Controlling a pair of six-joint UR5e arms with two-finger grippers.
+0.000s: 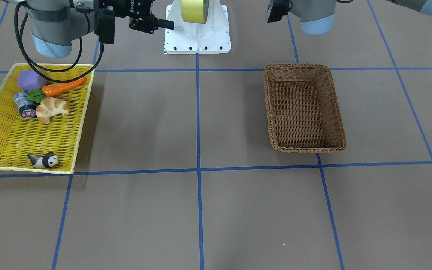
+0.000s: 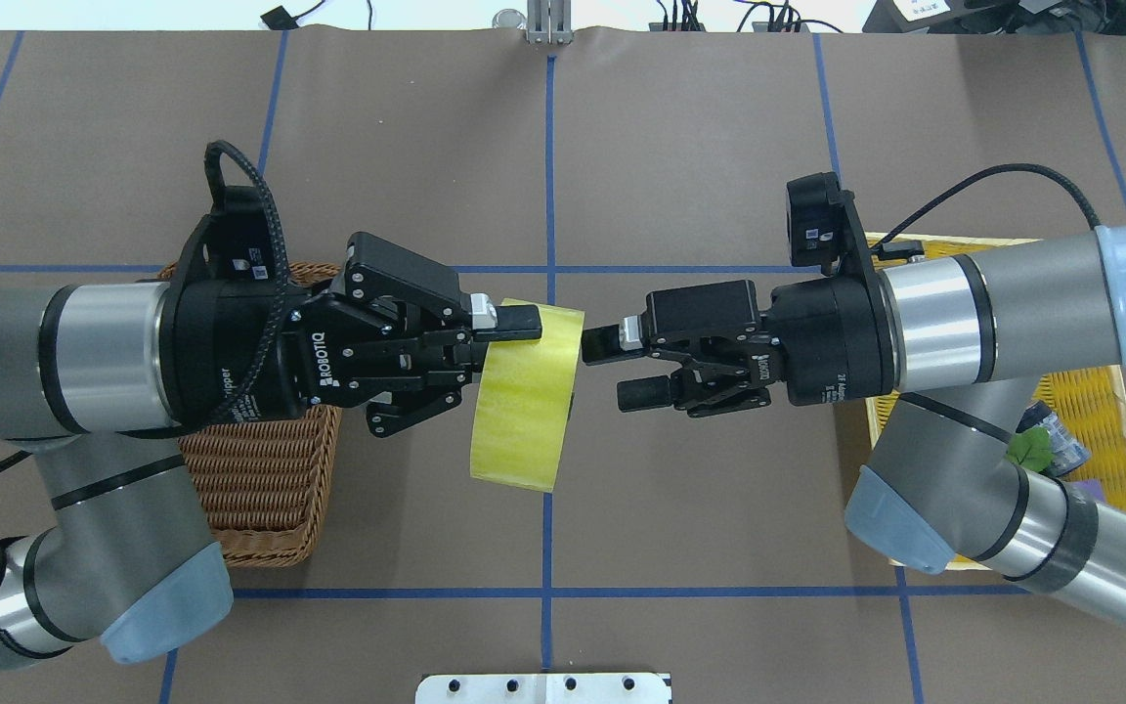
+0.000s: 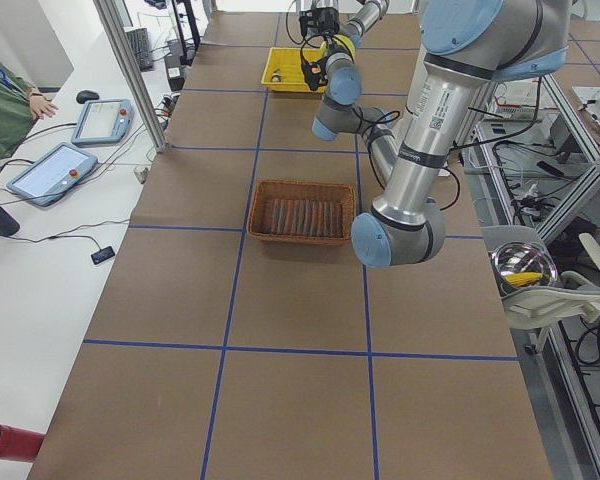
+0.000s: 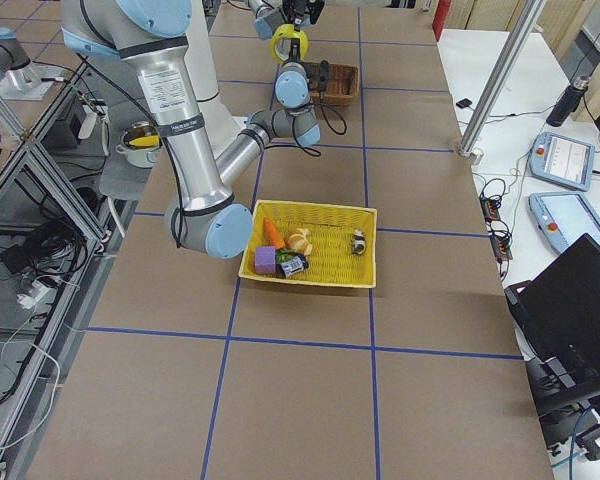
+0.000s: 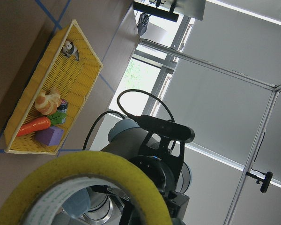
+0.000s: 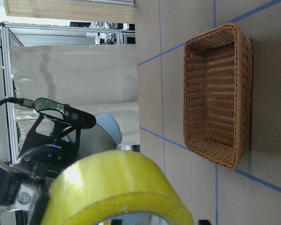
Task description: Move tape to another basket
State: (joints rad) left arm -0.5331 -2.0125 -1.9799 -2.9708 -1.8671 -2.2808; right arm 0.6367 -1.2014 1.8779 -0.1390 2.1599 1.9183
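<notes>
Two grippers face the tape, only one holding it

One roll, the tape [image 2: 522, 396], hangs in the air above the middle of the table [image 1: 261, 217], over the blue centre line [image 2: 548, 147]. The left gripper [image 2: 498, 347] has it. The finger [image 2: 516, 321] that is uppermost in the overhead view lies pressed on the roll's outer rim. The other finger goes out of sight behind the yellow band, so the grip closes on the roll's wall. The roll stands on edge with its hole facing along the line between the two arms, and the left wrist view looks through the pale core toward the opposite arm.

The right gripper [image 2: 616, 369] faces the roll from the other side, its fingers spread with nothing between them. One fingertip [image 2: 600, 343] sits just beside the roll's edge, and whether it touches cannot be told. The other fingertip is apart from the roll.

The basket [image 1: 299, 112] rests flat on the table on the robot's left, partly under the left arm in the overhead view. The tape is off to its side, not above it.

On the robot's right lies a yellow tray [image 1: 17, 138], well apart from the basket. At one end it holds a carrot [image 1: 64, 87], a croissant [image 1: 52, 108], a purple block [image 1: 31, 80] and a bottle [image 1: 24, 105] on its side, all close together. A panda figure [image 1: 44, 160] lies alone near the other end.
</notes>
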